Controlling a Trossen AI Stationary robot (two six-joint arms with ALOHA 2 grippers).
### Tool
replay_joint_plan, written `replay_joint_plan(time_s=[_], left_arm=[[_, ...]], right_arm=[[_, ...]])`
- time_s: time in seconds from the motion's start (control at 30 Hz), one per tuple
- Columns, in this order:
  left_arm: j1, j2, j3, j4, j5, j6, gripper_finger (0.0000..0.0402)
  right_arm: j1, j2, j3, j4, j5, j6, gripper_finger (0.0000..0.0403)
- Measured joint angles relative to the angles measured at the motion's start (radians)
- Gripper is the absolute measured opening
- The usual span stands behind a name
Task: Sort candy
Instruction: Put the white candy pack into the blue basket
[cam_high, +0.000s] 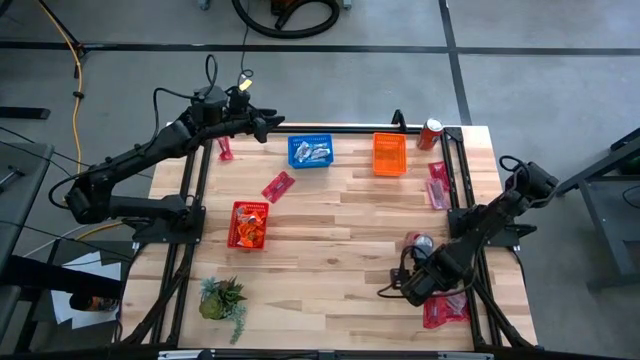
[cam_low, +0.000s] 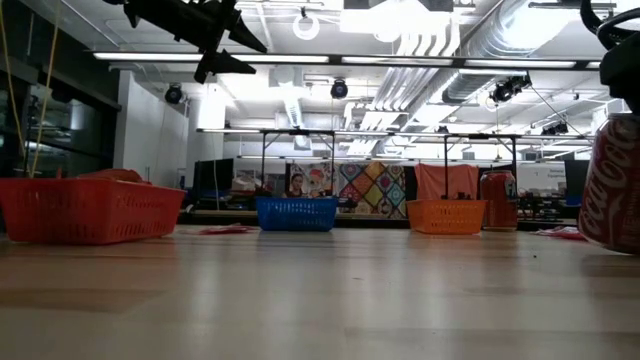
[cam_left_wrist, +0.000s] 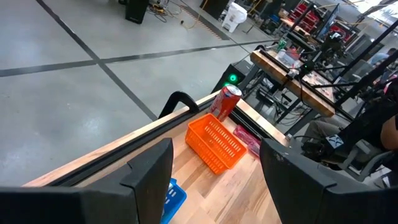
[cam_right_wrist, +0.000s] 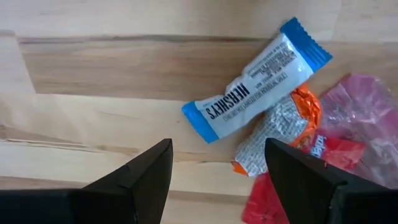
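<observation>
The right gripper (cam_right_wrist: 214, 174) hangs low over the near right corner of the tabletop (cam_high: 340, 260), its jaws apart and empty. Just ahead of them, a blue-and-white candy bar (cam_right_wrist: 255, 81) lies flat on the wood. An orange-and-silver packet (cam_right_wrist: 277, 134) lies partly tucked under that bar's lower edge and touches it. Beside these two sits a heap of red and pink wrappers (cam_right_wrist: 323, 155), touching the orange packet. Part of a red wrapper reaches between the jaws, by the right finger; most of the candy rests a little beyond the fingertips. From above, the same pile shows as a red patch (cam_high: 445, 310) at the table's near right edge, with a tipped soda can (cam_high: 418, 243) close behind the arm.

Farther in, on the near left, stands a small green plant (cam_high: 222, 297). Beyond it is a red basket (cam_high: 248, 224) with red-wrapped pieces inside. A loose red candy (cam_high: 277, 186) lies on the wood between that basket and the blue basket (cam_high: 310, 151), which holds blue-and-white bars. More pink wrappers (cam_high: 438, 185) lie by the right rail.

At the far edge sits an orange basket (cam_left_wrist: 214, 142), with an upright red can (cam_left_wrist: 225, 102) just behind it. The left gripper (cam_left_wrist: 214, 168) is raised above the far left corner, jaws apart and empty, well away from any candy. One red packet (cam_high: 225, 150) lies on the tabletop below that arm.
</observation>
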Motion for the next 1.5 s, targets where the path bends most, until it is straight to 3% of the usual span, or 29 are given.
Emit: replay_joint_plan(time_s=[0.33,0.7,1.03,1.5], left_arm=[[0.0,0.0,0.0,0.0,0.0,0.0,0.0227],[0.0,0.0,0.0,0.0,0.0,0.0,0.0227],[-0.001,0.0,0.0,-0.004,0.0,0.0,0.0227],[0.0,0.0,0.0,-0.006,0.0,0.0,0.0227]], right_arm=[[-0.005,0.0,0.022,-0.004,0.015,-0.052,0.025],[-0.005,-0.002,0.117,-0.196,0.02,-0.1,0.025],[0.005,-0.002,0.035,-0.088,-0.005,0.009,0.025],[0.006,0.024,-0.058,0.062,0.006,-0.016,0.025]])
